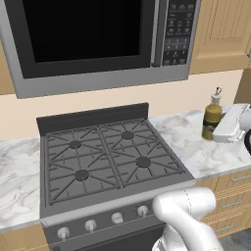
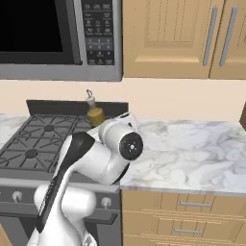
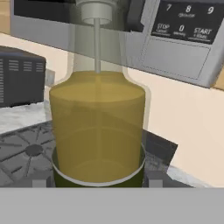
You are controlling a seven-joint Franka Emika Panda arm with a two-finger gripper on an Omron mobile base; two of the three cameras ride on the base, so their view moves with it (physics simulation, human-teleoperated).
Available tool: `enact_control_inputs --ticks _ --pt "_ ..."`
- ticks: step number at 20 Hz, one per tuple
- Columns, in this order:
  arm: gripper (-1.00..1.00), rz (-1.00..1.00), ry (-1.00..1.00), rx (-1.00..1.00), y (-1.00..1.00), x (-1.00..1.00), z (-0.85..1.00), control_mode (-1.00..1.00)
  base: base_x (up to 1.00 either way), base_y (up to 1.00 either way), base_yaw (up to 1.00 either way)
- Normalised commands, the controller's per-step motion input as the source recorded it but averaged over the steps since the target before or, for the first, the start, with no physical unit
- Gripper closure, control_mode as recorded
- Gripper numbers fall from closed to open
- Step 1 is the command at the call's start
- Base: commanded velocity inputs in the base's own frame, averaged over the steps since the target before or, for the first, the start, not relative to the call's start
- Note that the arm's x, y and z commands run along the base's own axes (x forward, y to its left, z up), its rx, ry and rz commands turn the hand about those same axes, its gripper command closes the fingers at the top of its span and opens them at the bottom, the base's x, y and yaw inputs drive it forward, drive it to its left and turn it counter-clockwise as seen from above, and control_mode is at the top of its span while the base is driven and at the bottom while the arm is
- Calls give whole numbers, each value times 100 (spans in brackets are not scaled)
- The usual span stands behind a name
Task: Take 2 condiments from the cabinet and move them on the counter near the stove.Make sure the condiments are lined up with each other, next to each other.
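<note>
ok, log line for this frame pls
stage: placing first condiment | olive-green bottle: upright in gripper, held in the air | end effector: at bottle base, holding it | second bottle: not yet on counter

Bottle (image 1: 213, 115) is olive-yellow with a dark band at the bottom and a pale pourer top. Desk (image 1: 206, 152) is white marble with grey veins, stove (image 1: 105, 157) dark grey with black grates and silver knobs.
</note>
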Motion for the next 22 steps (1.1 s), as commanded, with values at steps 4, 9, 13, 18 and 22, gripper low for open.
enact_control_inputs --ticks 4,9,13,18,22 --pt "100 34 1 0 -29 35 -42 -100 0 0 0" --pt "100 16 0 3 -10 38 -43 -100 0 0 0" --pt "100 6 0 4 -3 27 -42 -100 0 0 0" --pt "100 1 0 0 0 22 -42 -100 0 0 0" --pt "100 0 0 0 0 27 -41 -100 0 0 0"
